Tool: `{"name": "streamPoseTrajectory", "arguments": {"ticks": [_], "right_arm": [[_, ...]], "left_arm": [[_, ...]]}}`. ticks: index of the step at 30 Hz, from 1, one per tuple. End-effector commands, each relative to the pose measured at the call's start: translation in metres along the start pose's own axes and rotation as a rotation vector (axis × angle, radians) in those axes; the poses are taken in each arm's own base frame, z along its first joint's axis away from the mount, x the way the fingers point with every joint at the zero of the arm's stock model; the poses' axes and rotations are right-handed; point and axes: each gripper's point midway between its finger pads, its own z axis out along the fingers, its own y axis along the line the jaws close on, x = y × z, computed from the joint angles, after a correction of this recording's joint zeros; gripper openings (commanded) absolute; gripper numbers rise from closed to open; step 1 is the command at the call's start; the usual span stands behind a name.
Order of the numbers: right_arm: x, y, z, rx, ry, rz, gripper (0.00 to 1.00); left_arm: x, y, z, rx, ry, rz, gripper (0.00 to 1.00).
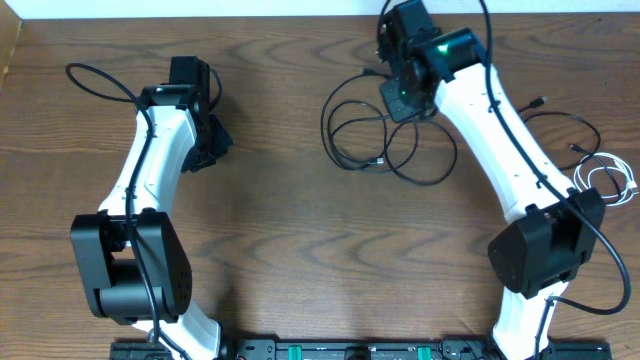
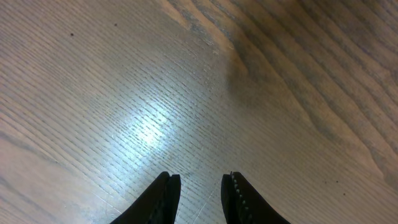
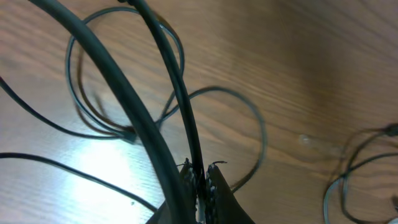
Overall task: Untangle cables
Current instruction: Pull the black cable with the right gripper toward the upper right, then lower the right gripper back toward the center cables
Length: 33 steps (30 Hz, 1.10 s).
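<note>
The thin black cable (image 1: 425, 184) lies in several overlapping loops on the wooden table (image 1: 290, 230), below my right arm's wrist (image 1: 420, 50). In the right wrist view my right gripper (image 3: 200, 174) is shut on a strand of this black cable (image 3: 177, 93), which rises taut from the jaws toward the top of the frame. More of its loops (image 3: 255, 118) rest on the wood behind. The white cable (image 1: 608, 178) lies coiled at the far right edge, apart from both grippers. My left gripper (image 2: 202, 177) stands open over bare wood at the left (image 1: 212, 140), holding nothing.
Another thin black run with a plug (image 1: 541, 101) curves along the right side beside the right arm (image 1: 500, 130). A thicker dark wire (image 3: 118, 81) crosses close to the right wrist camera. The left arm's own wire (image 1: 95, 75) loops at the far left.
</note>
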Motion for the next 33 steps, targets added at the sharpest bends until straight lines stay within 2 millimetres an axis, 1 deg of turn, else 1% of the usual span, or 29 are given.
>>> {"name": "streamPoseTrajectory", "arguments": {"ticks": [1, 3, 5, 9, 10, 11, 15, 17, 19, 24, 25, 27, 28, 30, 33], "right_arm": [[-0.006, -0.031, -0.002, 0.054, -0.028, 0.043, 0.01], [-0.009, -0.048, -0.001, 0.081, -0.044, 0.073, 0.01], [-0.011, -0.071, 0.0, 0.121, -0.058, 0.117, 0.01], [-0.005, -0.118, 0.002, 0.159, -0.061, 0.23, 0.01], [-0.002, -0.125, 0.003, 0.143, -0.057, 0.268, 0.01], [0.0, -0.127, 0.004, 0.108, -0.053, 0.287, 0.01], [0.009, -0.118, 0.006, -0.073, -0.03, 0.335, 0.01], [0.011, -0.111, 0.005, -0.142, -0.018, 0.346, 0.01], [0.013, -0.105, 0.004, -0.172, -0.007, 0.346, 0.01], [0.016, -0.083, 0.009, -0.193, 0.014, 0.221, 0.01], [0.022, -0.069, 0.015, -0.205, 0.038, 0.166, 0.01], [0.028, -0.061, 0.022, -0.214, 0.06, 0.113, 0.02], [0.031, -0.058, 0.026, -0.218, 0.066, 0.087, 0.03], [0.035, -0.05, 0.039, -0.227, 0.064, -0.002, 0.13], [0.034, -0.042, 0.054, -0.229, 0.035, -0.103, 0.22]], "left_arm": [[0.002, 0.004, 0.005, -0.028, 0.006, -0.005, 0.28], [0.002, 0.004, 0.005, -0.028, 0.006, -0.005, 0.29], [0.002, 0.004, 0.005, -0.028, 0.006, -0.005, 0.28], [0.002, 0.004, 0.005, -0.028, 0.006, -0.004, 0.28], [0.002, 0.004, 0.005, -0.028, 0.006, -0.005, 0.28], [0.002, 0.004, 0.005, -0.028, 0.006, -0.005, 0.28], [0.002, 0.004, 0.005, -0.028, 0.006, -0.005, 0.28], [0.002, 0.004, 0.005, -0.028, 0.006, -0.005, 0.28], [0.002, 0.004, 0.005, -0.028, 0.006, -0.005, 0.28], [0.002, 0.004, 0.005, -0.028, 0.006, -0.005, 0.28], [0.002, 0.004, 0.005, -0.028, 0.006, -0.005, 0.28], [0.002, 0.004, 0.005, -0.028, 0.006, -0.005, 0.28], [0.002, 0.004, 0.005, -0.028, 0.006, -0.005, 0.29], [0.002, 0.004, 0.005, -0.028, 0.006, -0.005, 0.29], [0.002, 0.004, 0.005, -0.028, 0.006, -0.005, 0.28]]}}
